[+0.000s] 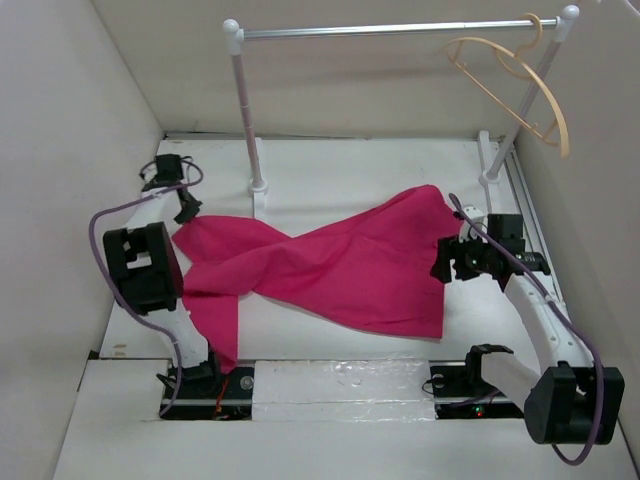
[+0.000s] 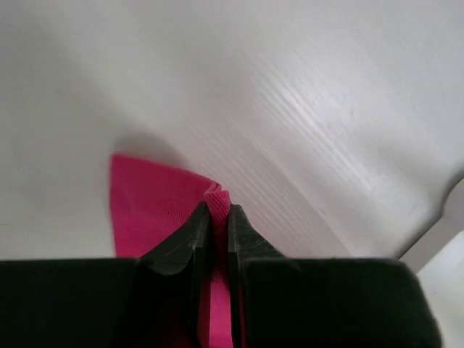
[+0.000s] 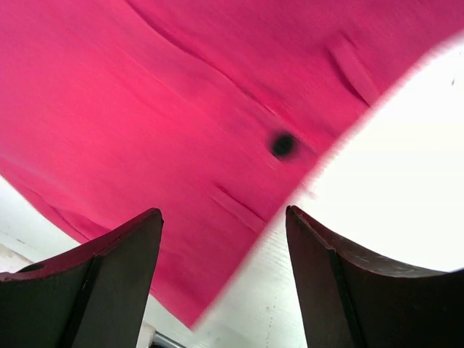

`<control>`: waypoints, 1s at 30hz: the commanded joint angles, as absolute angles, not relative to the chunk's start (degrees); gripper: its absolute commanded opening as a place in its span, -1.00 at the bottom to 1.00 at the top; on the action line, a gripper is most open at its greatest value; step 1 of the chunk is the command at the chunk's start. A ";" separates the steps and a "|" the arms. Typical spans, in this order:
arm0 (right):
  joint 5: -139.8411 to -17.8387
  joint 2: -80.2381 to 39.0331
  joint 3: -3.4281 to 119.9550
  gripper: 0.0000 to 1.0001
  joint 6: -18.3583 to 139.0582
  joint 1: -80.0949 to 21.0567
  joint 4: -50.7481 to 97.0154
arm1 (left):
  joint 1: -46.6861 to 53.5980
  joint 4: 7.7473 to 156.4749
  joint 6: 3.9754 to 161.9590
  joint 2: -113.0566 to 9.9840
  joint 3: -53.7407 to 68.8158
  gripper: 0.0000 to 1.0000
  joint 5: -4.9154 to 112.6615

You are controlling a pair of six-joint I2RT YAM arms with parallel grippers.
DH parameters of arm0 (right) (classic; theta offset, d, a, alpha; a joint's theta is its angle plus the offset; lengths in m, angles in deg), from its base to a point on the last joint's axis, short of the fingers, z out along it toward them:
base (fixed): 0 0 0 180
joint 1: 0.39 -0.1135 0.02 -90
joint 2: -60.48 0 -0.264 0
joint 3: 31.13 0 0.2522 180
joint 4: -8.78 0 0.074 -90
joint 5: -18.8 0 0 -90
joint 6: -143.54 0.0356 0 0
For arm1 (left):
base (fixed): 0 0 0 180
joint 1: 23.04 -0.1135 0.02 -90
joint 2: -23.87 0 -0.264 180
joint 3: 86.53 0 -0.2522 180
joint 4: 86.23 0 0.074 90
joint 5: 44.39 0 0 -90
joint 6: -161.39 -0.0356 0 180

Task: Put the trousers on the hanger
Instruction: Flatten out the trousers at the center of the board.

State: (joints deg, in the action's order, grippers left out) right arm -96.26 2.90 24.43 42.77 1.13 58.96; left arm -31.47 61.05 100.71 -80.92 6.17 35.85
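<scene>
The trousers [image 1: 340,265] lie on the table [image 1: 350,165] before the rail [image 1: 390,30], hanger [image 1: 562,135] hung at its right.

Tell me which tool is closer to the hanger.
Right. The right tool sits open over the trousers' right edge, below the hanger on the rail's right end. The left tool is far across the table, shut on the trousers' left corner.

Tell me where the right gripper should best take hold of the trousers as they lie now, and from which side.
Grip the waistband edge near the dark button. The trousers lie flat with that edge facing the right arm, and the open right gripper straddles it, so coming down from the right side looks best. The left gripper holds a leg corner.
</scene>
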 commanded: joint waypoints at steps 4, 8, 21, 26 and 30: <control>-94.92 -0.68 21.66 0.51 46.85 5.31 54.19 | -34.91 65.23 106.01 -66.05 2.37 -1.00 39.89; -99.75 -7.69 19.90 0.53 47.12 6.81 49.26 | -34.91 64.28 107.60 -67.36 0.61 -1.00 40.25; -103.98 -11.15 13.93 0.51 47.55 -4.35 46.10 | -35.44 67.79 109.97 -70.88 2.98 -1.00 40.78; -105.56 -15.01 9.09 0.07 50.98 -4.87 38.90 | -35.44 68.06 110.76 -71.31 2.02 -1.00 41.04; -112.67 -18.00 8.64 -0.27 51.34 -4.87 33.62 | -35.44 67.97 110.94 -71.49 1.31 -1.00 40.69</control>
State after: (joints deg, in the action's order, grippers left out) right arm -109.79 -15.05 10.99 50.66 -4.23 37.78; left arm -35.25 66.12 110.04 -72.73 3.20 40.70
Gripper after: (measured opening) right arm 0.390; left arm 0.040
